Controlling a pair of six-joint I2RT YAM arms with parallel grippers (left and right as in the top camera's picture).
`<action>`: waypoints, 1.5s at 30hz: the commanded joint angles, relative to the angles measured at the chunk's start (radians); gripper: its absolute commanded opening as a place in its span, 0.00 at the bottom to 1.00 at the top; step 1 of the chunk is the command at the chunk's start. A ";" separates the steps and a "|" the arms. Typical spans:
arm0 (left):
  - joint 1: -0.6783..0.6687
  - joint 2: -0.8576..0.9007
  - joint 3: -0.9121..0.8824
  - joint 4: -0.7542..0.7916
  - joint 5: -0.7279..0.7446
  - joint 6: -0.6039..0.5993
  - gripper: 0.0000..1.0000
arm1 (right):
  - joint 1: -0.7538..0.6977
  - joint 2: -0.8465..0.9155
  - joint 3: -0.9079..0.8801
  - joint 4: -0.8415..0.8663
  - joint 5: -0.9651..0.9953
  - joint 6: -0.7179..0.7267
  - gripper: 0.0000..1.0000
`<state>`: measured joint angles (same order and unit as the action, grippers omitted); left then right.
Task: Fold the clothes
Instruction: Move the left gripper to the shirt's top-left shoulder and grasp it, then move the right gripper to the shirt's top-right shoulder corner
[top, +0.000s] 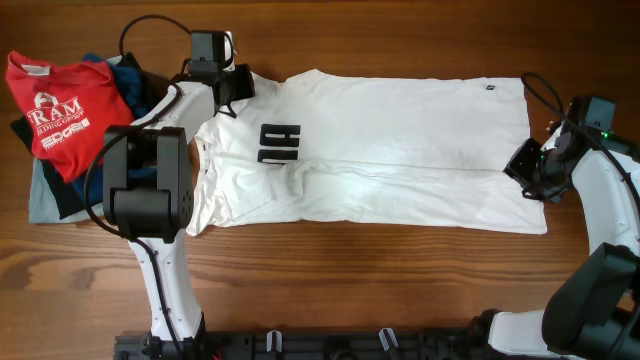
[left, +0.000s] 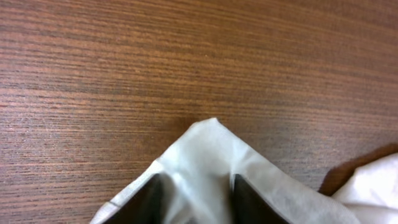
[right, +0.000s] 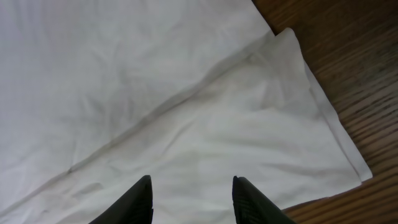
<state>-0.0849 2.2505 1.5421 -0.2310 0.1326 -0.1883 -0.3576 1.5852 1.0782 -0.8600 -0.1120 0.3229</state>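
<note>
Plain brown wood-grain table (top: 330, 280), with the white PUMA T-shirt (top: 400, 140) spread flat on it, running from under the left gripper (top: 228, 85) all the way across to under the right gripper (top: 530, 172). Out past the left gripper, on the side away from that shirt, a pile of dark blue and grey garments (top: 45, 200) sits on the wood with a red T-shirt (top: 60, 105) on top.

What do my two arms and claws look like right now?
Left arm and right arm: white tube links, bulky black joints, black cables looping off them. Left claw and right claw: black and tapered. Green light on the right arm.
</note>
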 joint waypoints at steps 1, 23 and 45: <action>-0.009 0.037 0.003 -0.012 0.017 0.001 0.33 | 0.003 -0.023 0.021 -0.002 -0.009 -0.013 0.42; -0.028 -0.117 0.003 -0.203 -0.018 -0.037 0.04 | 0.003 -0.022 0.021 0.002 -0.008 -0.012 0.42; -0.029 -0.126 0.003 -0.316 0.009 -0.112 0.04 | 0.003 0.171 0.024 0.536 -0.039 -0.091 0.65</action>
<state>-0.1104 2.1464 1.5501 -0.5426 0.1272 -0.2909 -0.3576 1.6558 1.0840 -0.4061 -0.1238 0.2592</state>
